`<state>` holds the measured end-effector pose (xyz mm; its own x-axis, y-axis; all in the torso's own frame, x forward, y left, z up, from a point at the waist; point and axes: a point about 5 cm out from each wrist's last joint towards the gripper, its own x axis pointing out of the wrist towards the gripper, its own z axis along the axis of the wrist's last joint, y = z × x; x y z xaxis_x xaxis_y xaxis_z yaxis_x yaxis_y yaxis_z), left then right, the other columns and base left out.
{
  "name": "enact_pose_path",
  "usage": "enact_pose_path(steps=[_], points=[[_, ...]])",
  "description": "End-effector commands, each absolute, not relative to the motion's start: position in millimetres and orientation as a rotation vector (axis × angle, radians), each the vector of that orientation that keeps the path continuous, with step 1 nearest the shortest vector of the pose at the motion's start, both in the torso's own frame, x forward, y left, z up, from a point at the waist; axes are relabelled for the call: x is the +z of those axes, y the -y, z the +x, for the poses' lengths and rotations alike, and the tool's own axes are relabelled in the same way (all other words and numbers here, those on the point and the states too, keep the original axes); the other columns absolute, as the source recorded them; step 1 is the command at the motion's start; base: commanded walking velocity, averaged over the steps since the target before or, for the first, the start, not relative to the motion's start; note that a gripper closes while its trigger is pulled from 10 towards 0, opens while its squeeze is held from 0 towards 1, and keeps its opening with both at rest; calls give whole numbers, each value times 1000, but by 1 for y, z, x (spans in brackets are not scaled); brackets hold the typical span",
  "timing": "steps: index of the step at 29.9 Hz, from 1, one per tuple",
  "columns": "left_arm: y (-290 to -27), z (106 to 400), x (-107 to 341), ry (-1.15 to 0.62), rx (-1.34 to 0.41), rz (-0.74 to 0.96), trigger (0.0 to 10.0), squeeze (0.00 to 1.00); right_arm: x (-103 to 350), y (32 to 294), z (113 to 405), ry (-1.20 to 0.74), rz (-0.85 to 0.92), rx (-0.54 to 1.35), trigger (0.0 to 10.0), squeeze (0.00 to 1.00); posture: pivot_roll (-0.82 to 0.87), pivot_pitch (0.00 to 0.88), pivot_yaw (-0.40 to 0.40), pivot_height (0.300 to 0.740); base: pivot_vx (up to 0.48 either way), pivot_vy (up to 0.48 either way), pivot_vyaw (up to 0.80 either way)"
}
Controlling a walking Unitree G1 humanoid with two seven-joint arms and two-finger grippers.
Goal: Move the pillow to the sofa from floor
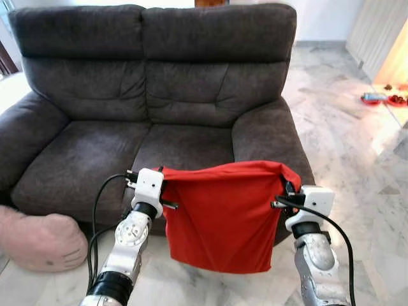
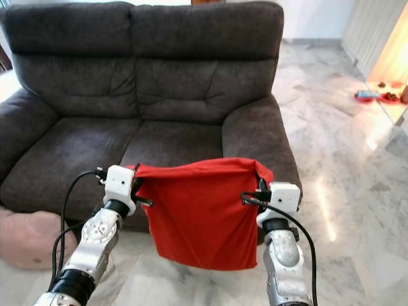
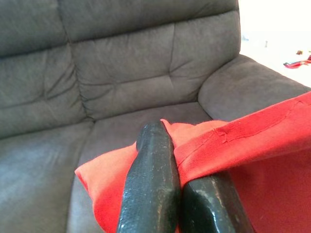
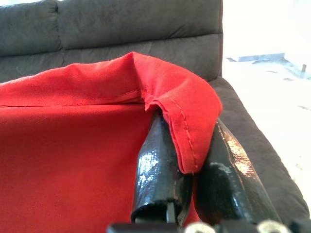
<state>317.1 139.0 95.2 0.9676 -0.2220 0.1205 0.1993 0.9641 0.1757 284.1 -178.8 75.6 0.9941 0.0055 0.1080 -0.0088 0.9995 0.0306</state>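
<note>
Close together—pillow [image 1: 223,217], sofa [image 1: 191,143].

The sofa [image 1: 153,95] filled the upper and middle frame, both seat cushions bare and open to approach. Across the lower centre the red cloth [image 1: 223,217] hung between the left claw [image 1: 159,185] and right claw [image 1: 285,191], each clamped on a top corner, screening the seat's front edge. At lower left a pink cushion [image 1: 39,241] lay against the sofa base. Marble floor [image 1: 357,140] lay open at right.
</note>
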Motion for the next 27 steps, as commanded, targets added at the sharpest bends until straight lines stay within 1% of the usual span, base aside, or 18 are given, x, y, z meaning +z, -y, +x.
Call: enact_pose_path(steps=[1,5,10,12,16,20,27], points=[[-151,322,126,283,-158,190,10000,0,96,183,289,205,39,-20,10000,0,-37,25,38,740,0,0,0],[-152,319,137,331,-145,218,10000,0,103,181,288,232,32,-14,10000,0,-37,26,39,740,0,0,0],[-146,318,150,383,-151,227,10000,0,116,177,284,278,24,0,10000,0,-32,30,40,740,0,0,0],[-137,316,149,377,-188,223,10000,0,121,167,279,291,17,57,10000,0,-34,28,43,740,0,0,0],[-133,315,145,359,-203,221,10000,0,122,157,277,291,-3,112,10000,0,-39,29,46,740,0,0,0],[-133,314,146,360,-204,222,10000,0,126,155,279,302,12,106,10000,0,-32,27,45,740,0,0,0],[-130,314,149,366,-208,223,10000,0,133,151,279,303,-9,149,10000,0,-34,22,42,740,0,0,0]])
